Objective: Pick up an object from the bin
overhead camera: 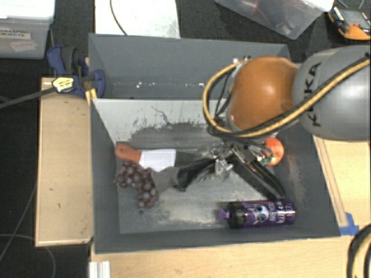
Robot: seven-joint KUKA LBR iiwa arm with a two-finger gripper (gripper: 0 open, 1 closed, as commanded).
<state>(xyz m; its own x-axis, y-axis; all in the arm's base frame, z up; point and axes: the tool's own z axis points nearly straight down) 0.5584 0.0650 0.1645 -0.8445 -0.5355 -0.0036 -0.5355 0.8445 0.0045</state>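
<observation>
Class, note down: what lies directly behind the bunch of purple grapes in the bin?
Just behind the grapes lie an orange piece and a white flat piece, side by side. The grapes cover part of the white flat piece's near edge, so its full shape stays hidden.

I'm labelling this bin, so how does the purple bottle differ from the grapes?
The purple bottle is a smooth cylinder lying front right; the grapes are a lumpy cluster at left. The bottle is bright with print; the grapes dull, dark. Both are purplish.

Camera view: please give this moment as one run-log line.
gripper | low at bin centre, beside black thing | nearby: purple bottle, grapes
</observation>
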